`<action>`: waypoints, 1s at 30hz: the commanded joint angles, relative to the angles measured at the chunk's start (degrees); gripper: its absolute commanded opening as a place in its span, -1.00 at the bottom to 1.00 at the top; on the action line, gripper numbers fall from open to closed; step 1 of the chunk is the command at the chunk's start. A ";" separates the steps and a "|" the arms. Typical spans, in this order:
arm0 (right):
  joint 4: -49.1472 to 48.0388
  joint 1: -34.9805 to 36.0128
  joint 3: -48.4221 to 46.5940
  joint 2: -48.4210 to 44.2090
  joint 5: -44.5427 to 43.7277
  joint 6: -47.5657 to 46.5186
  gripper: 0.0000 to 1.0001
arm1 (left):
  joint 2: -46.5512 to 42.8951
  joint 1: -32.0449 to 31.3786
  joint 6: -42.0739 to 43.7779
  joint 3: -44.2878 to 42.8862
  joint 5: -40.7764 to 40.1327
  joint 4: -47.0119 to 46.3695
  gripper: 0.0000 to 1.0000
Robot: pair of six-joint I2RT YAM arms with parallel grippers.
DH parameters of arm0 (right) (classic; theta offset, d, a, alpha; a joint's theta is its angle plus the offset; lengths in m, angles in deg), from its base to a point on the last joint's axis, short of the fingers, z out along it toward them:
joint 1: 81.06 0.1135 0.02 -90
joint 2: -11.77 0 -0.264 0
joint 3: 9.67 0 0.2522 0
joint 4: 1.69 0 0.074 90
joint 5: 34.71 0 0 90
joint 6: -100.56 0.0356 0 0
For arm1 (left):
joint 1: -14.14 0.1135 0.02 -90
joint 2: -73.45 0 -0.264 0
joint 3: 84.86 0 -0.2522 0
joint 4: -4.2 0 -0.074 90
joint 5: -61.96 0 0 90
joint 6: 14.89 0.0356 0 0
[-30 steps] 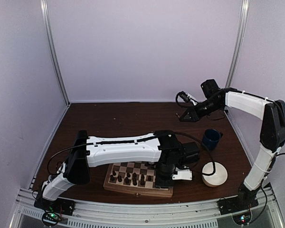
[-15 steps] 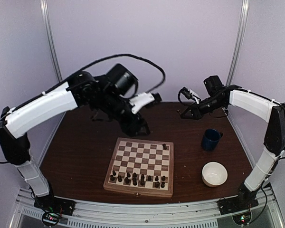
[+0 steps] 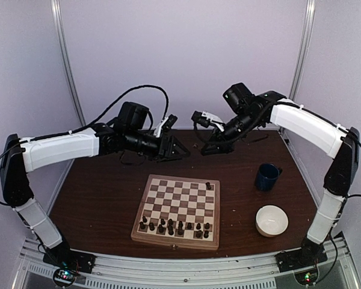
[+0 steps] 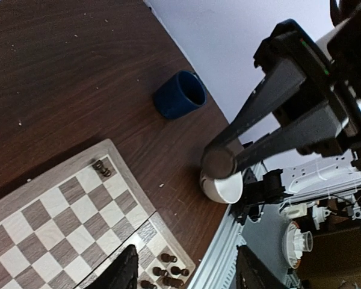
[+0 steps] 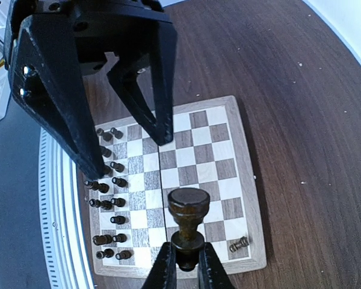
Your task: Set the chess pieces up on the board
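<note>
Top external: most of the job looks done. The pieces point(image 3: 171, 227), tiny near-black turned figurines, stand in two crowded rows along the board's point(image 3: 179, 198) near edge. A lone piece point(image 3: 208, 185) sits at the board's far right corner, apart from the rest. By my reckoning it and one more in the air are left to place. The board is matt wood, cream and brown squares inside a pale tan border, on a dark wood-grain table point(image 3: 108, 192). A glossy blue cup point(image 3: 268, 176) and a round white bowl point(image 3: 271, 220) stand near the table's right edge. The left gripper point(image 3: 182, 152) and right gripper point(image 3: 203, 149) hang high above the table's far side, tips facing, near but apart.

Left wrist: its black fingers point(image 4: 125, 271) stand spread, with nothing between them. Opposite, the right gripper's jaws are pressed on a piece whose round flat end faces this camera.

Right wrist: the jaws pinch the held piece point(image 5: 188, 220), a waisted brown stem with a disc end, high over the board. The lone piece seems to lie on its side.
</note>
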 commanded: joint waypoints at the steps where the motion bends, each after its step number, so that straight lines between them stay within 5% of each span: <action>1: 6.59 2.61 -4.83 3.27 -3.70 -0.88 -0.88 | -0.10 0.31 -7.43 3.03 4.55 -13.52 0.10; 20: 8.39 7.67 -7.10 3.67 -5.61 -1.19 -0.88 | 1.64 -0.03 -11.38 5.34 7.28 -18.52 -0.37; 30: 7.90 7.66 -7.28 3.58 -5.94 -0.72 -0.88 | 2.53 -0.44 -9.94 4.31 7.26 -14.69 -0.32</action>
